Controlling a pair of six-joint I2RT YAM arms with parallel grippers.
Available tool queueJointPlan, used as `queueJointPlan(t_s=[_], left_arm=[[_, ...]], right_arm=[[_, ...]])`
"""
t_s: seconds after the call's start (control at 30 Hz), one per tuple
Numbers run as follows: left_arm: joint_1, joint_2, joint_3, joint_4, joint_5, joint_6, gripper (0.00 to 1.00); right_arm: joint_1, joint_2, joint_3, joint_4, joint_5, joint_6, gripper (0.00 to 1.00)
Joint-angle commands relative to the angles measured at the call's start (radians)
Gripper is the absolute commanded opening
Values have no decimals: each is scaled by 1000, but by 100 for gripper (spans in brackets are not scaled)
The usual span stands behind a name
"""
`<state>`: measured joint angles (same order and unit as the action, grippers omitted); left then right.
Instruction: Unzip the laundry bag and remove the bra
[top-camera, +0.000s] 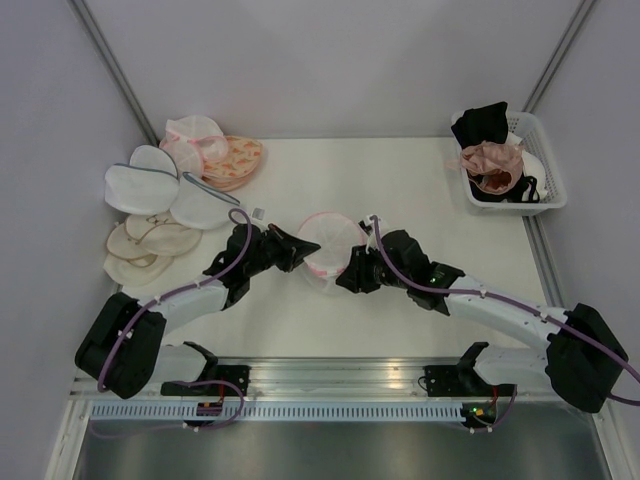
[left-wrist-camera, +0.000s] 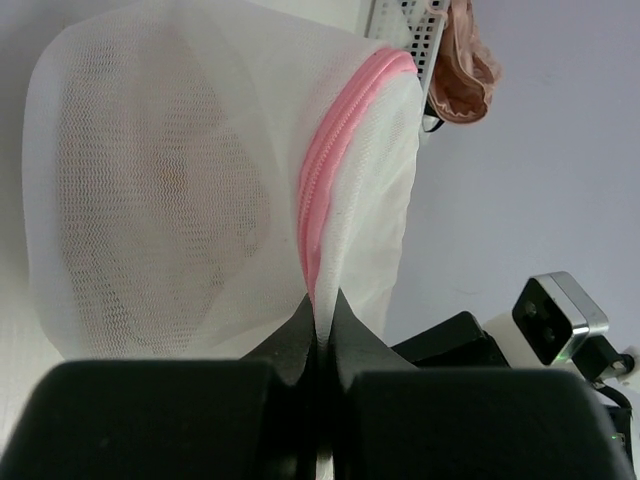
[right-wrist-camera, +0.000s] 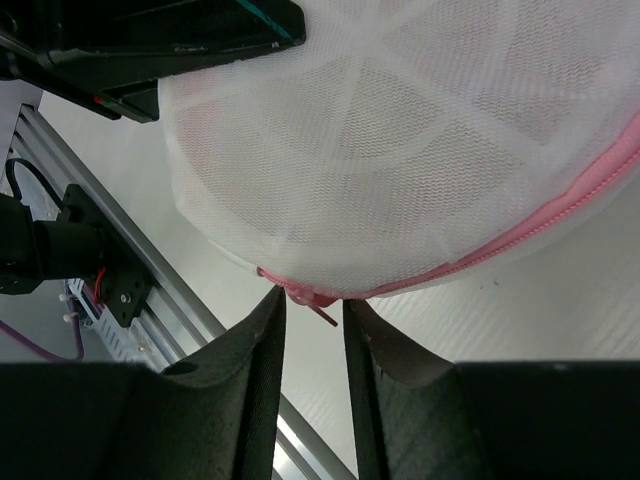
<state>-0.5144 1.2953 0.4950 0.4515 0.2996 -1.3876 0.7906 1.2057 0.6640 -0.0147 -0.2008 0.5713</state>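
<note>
The laundry bag (top-camera: 328, 243), a white mesh half-dome with a pink zipper rim, is held off the table at mid-table between both grippers. My left gripper (top-camera: 300, 250) is shut on the bag's rim beside the pink zipper (left-wrist-camera: 335, 150), with mesh pinched between its fingertips (left-wrist-camera: 322, 320). My right gripper (top-camera: 352, 274) is slightly open under the bag (right-wrist-camera: 400, 150). The pink zipper pull (right-wrist-camera: 318, 302) hangs between its fingertips (right-wrist-camera: 310, 305), and the jaws are not closed on it. A pale rounded shape, probably the bra (left-wrist-camera: 150, 230), shows dimly through the mesh.
A white basket (top-camera: 545, 200) at the back right holds a black garment (top-camera: 480, 125) and a dusty-pink bra (top-camera: 490, 165). At the back left lie white mesh bags with blue-grey trim (top-camera: 140, 185), an orange-patterned pouch (top-camera: 235, 160) and beige pads (top-camera: 145, 245).
</note>
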Motion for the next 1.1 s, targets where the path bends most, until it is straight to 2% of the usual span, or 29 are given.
queueJointPlan(t_s=[0.0,0.03,0.1,0.17,0.23,0.43,0.67,1.07], left_arm=[[2,15,5,38,27,-53,2],[2,16,4,39,30,-53,2],[2,13,1,39,32,-51,2],[2,9,-3,33,33,-47,2],[2,-1,-6,29,33,-37,2],[17,-33,10,-43,50,48,2],[70,16,51,-65,174,143,2],[135,151,238,-186,386,381,2]], right_arm=[[9,-35,42,35,50,-11,34],[9,-35,46,30,60,-22,32],[9,-18,69,18,90,-31,21],[9,-3,94,-33,124,-47,7],[10,2,109,-59,144,-57,1],[9,0,169,-262,221,-111,0],[10,8,238,-483,326,-165,0],[10,124,302,-636,396,-226,0]])
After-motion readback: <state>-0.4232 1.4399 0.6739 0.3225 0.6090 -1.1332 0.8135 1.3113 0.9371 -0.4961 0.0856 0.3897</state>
